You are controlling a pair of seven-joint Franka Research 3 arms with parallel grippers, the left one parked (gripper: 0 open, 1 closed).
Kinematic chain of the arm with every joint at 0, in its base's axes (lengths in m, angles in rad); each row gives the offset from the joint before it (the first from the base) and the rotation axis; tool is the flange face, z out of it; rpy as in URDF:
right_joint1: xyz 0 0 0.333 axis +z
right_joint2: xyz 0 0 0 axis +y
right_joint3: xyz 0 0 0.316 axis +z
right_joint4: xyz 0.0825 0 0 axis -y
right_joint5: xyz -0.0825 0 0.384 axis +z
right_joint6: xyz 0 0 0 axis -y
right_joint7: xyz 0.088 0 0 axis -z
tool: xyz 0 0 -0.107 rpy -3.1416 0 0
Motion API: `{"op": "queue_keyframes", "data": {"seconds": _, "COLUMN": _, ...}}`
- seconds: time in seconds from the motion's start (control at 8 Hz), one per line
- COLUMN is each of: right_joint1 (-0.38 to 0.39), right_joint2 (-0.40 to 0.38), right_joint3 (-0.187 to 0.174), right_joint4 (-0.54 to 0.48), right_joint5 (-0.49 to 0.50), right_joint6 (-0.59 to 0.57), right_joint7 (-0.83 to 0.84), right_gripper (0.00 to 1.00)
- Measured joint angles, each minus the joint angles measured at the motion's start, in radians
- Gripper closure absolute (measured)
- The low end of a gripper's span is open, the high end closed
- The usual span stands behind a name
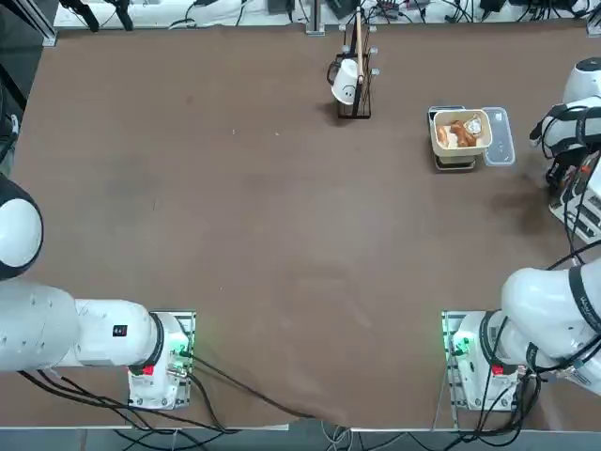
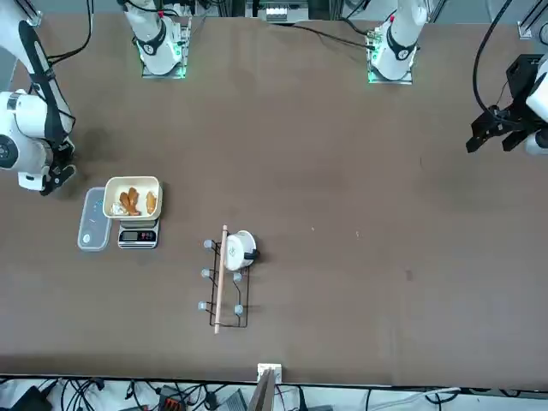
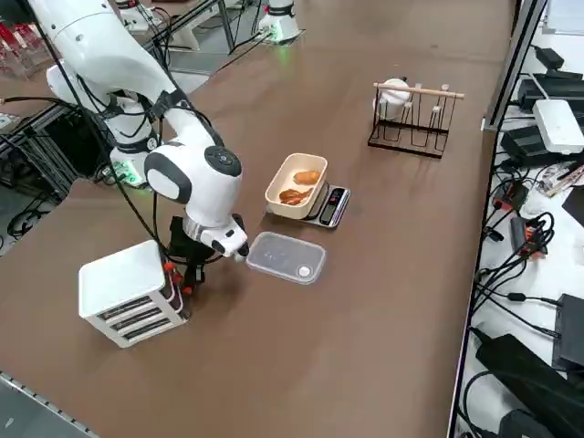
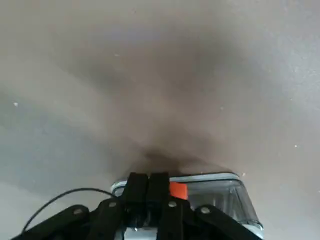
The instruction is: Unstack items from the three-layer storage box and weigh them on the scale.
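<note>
The three-layer storage box (image 3: 128,290), white with translucent grey drawers, stands at the table's right edge. My right gripper (image 3: 189,276) hangs low against its side, fingers pressed shut. In the wrist view the gripper (image 4: 148,184) sits just beside an orange tab (image 4: 177,190) on the box's clear part (image 4: 220,197); I see nothing held between the fingers. The scale (image 3: 331,206) lies farther along the table, carrying a cream square bowl (image 3: 283,173). Orange-brown items (image 3: 306,178) lie inside the bowl, also seen from above as items (image 1: 462,132).
A clear flat plastic tray (image 3: 286,257) lies between the box and the scale. A dark upright rack (image 3: 411,117) with a white cup (image 1: 346,83) stands at the far side. Cables and devices line the table's far edge.
</note>
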Motion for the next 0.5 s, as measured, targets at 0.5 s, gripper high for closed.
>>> {"op": "queue_keyframes", "data": {"seconds": 0.5, "right_joint1": -0.006, "right_joint2": -0.046, "right_joint3": 0.054, "right_joint4": 0.004, "right_joint5": 0.041, "right_joint6": -0.019, "right_joint7": 0.057, "right_gripper": 0.97}}
